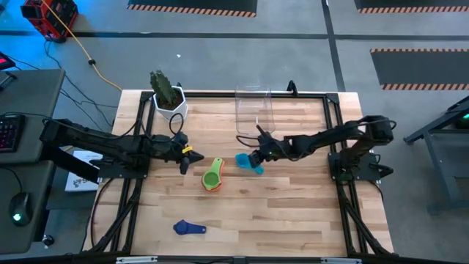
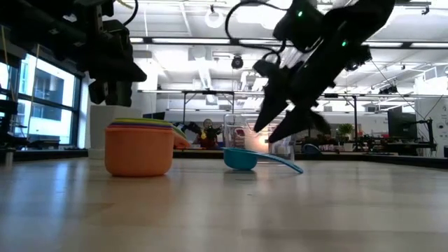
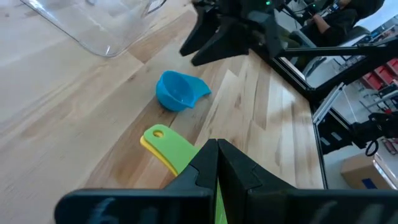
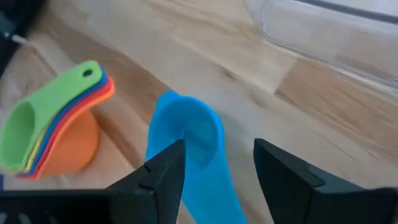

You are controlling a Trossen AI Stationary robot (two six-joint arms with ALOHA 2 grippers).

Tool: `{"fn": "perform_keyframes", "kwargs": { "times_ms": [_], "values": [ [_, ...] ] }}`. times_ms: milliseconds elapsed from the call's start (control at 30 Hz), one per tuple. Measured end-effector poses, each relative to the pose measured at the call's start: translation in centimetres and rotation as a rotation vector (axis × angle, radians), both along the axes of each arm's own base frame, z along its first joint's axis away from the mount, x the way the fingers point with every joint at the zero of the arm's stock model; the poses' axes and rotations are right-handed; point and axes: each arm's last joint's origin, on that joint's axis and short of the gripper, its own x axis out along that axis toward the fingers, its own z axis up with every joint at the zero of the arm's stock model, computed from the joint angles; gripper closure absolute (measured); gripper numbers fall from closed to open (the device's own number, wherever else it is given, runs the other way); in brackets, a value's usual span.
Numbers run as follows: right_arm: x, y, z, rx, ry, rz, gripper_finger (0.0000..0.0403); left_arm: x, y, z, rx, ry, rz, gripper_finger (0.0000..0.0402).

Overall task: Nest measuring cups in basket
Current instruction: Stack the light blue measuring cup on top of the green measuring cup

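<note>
Right gripper (image 1: 254, 159) near the table's (image 1: 293, 213) middle, fingers parted just above the light blue cup's (image 1: 250, 163) handle, nothing grasped. Light blue cup flat on the wood, just beside the nested stack of cups (image 1: 212, 176), green on top, orange at the bottom. Left gripper (image 1: 192, 154) clenched on nothing, just beside that stack. Clear basket (image 1: 253, 110) at the far edge. Dark blue cup (image 1: 189, 228) alone near the near edge. Potted cactus (image 1: 168, 94) by the far left corner.

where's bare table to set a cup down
Free: the wide bare wood of the table on the near side, right of the dark blue cup, and the strip between the nested stack and that cup. Crowded: the middle, where the right gripper hangs over the light blue cup beside the basket.
</note>
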Motion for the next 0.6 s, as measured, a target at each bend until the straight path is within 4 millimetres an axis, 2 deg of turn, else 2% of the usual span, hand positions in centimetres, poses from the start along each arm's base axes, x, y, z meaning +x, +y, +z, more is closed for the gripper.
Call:
{"fn": "perform_keyframes", "kwargs": {
  "times_ms": [133, 300, 467, 600],
  "values": [
    [1.3, 0.4, -1.1, 0.001, -0.023, 0.023, 0.0221, 0.0, 0.0, 0.0, 0.0, 0.001, 0.001, 0.0401],
    [2.4, 0.4, -1.9, -0.067, 0.163, 0.03, 0.0221, 0.0, 0.0, 0.0, 0.004, 0.0, 0.011, 0.0401],
    [4.4, 0.5, -1.5, -0.126, 0.224, 0.067, 0.0224, 0.0, 0.1, 0.0, 0.007, 0.0, 0.018, 0.0401],
    [4.9, 0.7, -1.2, -0.148, 0.328, 0.129, 0.0256, 0.0, 0.1, 0.0, 0.007, -0.001, 0.018, 0.0401]
  ]
}}
